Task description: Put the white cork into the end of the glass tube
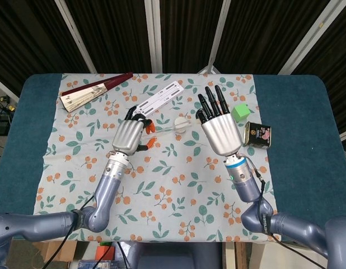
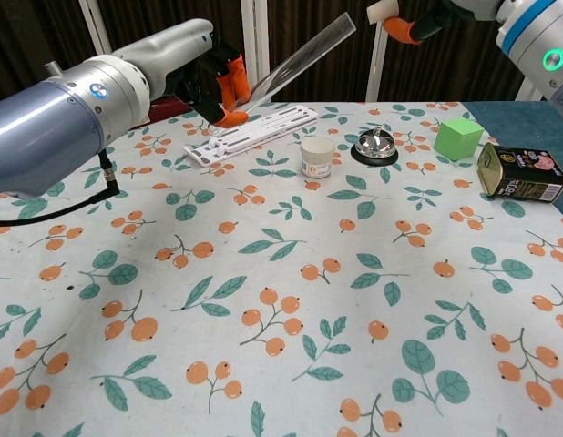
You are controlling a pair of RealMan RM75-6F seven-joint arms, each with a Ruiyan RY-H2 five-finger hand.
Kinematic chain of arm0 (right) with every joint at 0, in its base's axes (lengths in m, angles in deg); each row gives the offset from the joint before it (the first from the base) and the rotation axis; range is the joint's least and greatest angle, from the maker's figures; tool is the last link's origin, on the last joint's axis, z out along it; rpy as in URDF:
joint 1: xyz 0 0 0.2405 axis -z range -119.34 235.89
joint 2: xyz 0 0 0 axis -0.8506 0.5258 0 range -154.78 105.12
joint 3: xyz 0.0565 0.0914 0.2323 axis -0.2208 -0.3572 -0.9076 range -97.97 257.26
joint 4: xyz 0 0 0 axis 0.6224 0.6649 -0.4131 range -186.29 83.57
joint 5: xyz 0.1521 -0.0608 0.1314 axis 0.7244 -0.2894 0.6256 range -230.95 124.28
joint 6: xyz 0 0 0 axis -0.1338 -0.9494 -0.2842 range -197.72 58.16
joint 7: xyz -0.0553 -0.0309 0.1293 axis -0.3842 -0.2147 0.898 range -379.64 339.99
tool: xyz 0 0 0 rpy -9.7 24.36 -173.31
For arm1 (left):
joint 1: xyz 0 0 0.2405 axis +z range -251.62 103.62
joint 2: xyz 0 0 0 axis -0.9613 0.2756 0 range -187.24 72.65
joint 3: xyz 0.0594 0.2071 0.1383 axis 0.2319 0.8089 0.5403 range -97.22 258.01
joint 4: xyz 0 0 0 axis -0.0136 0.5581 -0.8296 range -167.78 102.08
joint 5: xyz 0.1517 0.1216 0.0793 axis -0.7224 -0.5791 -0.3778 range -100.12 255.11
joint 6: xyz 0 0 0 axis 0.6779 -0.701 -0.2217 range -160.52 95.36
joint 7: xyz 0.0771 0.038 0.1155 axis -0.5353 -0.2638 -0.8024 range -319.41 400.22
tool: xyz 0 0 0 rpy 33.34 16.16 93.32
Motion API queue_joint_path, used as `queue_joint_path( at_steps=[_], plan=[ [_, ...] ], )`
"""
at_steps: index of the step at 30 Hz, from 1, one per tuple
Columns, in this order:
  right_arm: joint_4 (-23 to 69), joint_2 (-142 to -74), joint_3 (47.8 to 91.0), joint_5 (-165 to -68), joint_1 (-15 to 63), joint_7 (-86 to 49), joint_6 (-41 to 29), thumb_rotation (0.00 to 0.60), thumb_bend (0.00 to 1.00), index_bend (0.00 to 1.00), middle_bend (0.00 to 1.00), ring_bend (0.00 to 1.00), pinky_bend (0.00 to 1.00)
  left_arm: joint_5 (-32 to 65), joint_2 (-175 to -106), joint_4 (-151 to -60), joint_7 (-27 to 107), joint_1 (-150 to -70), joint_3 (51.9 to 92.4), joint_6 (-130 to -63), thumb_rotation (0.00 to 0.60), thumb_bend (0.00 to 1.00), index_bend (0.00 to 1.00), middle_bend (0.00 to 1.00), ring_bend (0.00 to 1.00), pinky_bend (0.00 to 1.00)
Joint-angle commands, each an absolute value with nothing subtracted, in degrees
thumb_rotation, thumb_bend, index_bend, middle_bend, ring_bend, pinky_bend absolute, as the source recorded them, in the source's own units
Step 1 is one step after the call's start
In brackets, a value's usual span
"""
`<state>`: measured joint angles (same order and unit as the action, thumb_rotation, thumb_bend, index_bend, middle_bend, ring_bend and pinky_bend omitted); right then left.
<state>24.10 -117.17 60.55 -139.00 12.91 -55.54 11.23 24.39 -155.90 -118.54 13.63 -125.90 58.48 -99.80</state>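
Note:
My left hand [image 1: 130, 136] grips the lower end of the clear glass tube [image 2: 300, 59], which slants up to the right above the table. In the chest view the left hand [image 2: 218, 82] shows orange fingertips around the tube. My right hand [image 2: 425, 18], at the top edge, pinches the white cork [image 2: 382, 11] just right of the tube's upper end, with a small gap between them. From the head view the right hand [image 1: 218, 126] shows its back with fingers extended, the cork hidden under it, and the tube [image 1: 170, 130] lies between the two hands.
On the floral cloth stand a small white jar [image 2: 317, 157], a silver bell [image 2: 376, 146], a green cube [image 2: 458, 138] and a tin can [image 2: 520, 173]. A white perforated strip [image 2: 254, 132] lies behind the left hand. A folded fan [image 1: 94, 89] lies at the far left.

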Motion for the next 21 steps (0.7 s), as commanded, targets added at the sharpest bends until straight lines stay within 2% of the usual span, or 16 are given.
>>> queue_joint_path(
  at_steps=[1,21],
  plan=[
    [24.31,-117.08,60.54,-139.01,12.86,-55.55,11.21,0.600,0.36,0.77,0.25,0.00,0.00,24.42,-155.87,-118.43,13.60,-125.89,58.50,-99.83,0.600,0.54,0.70,0.76,0.26,0.00],
    [24.90,-117.39,61.10,-139.27,12.68,-56.21,11.04,0.600,0.36,0.77,0.25,0.00,0.00,24.47,-155.86,-118.36,13.72,-126.09,58.57,-99.63,0.600,0.54,0.70,0.76,0.26,0.00]
  ],
)
